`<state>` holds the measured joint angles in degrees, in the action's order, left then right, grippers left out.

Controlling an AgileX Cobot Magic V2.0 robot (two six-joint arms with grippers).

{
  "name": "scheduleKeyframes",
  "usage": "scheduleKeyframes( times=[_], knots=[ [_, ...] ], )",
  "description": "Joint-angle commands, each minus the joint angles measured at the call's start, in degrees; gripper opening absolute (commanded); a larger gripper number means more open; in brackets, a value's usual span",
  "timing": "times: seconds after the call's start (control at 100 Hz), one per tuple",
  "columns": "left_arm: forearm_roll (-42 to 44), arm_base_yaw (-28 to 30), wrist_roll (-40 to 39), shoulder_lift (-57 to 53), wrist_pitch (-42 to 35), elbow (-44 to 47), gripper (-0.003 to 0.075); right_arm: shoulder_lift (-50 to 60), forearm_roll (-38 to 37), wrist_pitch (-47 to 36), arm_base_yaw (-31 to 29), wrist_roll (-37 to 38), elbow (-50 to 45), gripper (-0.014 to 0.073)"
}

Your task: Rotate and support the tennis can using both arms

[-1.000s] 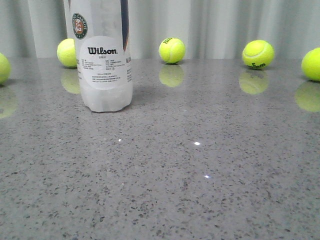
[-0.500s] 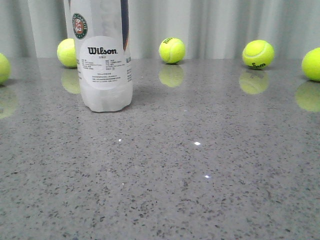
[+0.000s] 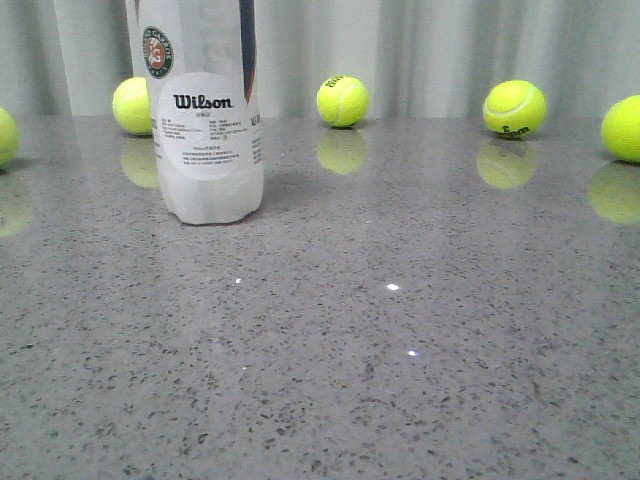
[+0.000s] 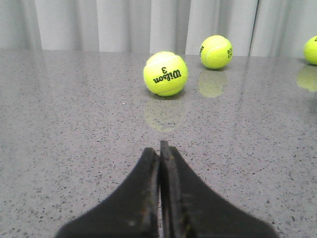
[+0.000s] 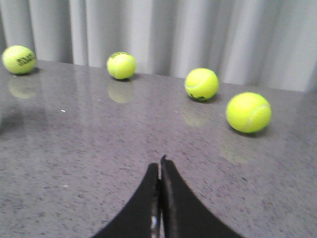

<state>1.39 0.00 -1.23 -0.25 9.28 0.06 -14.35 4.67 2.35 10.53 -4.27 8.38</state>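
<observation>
Grey speckled stone makes up the bench, and in the front view the tennis can stands upright on it toward the left, its white Wilson label facing the camera and its top cut off by the frame. Against the pictures from a second and half a second ago, the can and the row of balls along the curtain have slid very slightly leftward together, which reads as a small camera shake; the can itself looks as it did, with nothing touching it.

From the left wrist, the left pincer has its fingers pressed together over bare stone, facing a ball marked Wilson.

From the right wrist, the right pincer is likewise pressed together and holds nothing, with four balls ahead.

An upright, unheld can fits either stage: before both arms take it, or after they set it back.
</observation>
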Motion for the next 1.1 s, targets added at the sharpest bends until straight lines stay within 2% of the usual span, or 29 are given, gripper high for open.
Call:
scheduleKeyframes(
  times=[0.0, 0.08, 0.31, 0.41, 1.09],
  knots=[
    [0.0, 0.1, -0.4, -2.0, -4.4, 2.5, -0.0019, 0.5, -7.0, -5.5, -3.3, 6.8, -0.7, -0.006],
    [0.0, 0.1, -0.4, -2.0, -4.4, 2.5, -0.0019, 2.7, -10.4, -5.5, -5.9, 9.5, -2.9, -0.006],
    [0.0, 0.1, -0.4, -2.0, -4.4, 2.5, -0.0019, 10.6, -10.6, -5.7, -9.6, 10.6, -10.2, -0.006],
    [0.0, 0.1, -0.4, -2.0, -4.4, 2.5, -0.0019, 16.4, -10.6, -0.4, -10.0, 10.7, -10.1, -0.006],
    [0.0, 0.1, -0.4, -2.0, -4.3, 2.5, -0.0019, 15.9, -10.6, 0.1, -10.1, 10.7, -10.1, -0.006]
  ],
)
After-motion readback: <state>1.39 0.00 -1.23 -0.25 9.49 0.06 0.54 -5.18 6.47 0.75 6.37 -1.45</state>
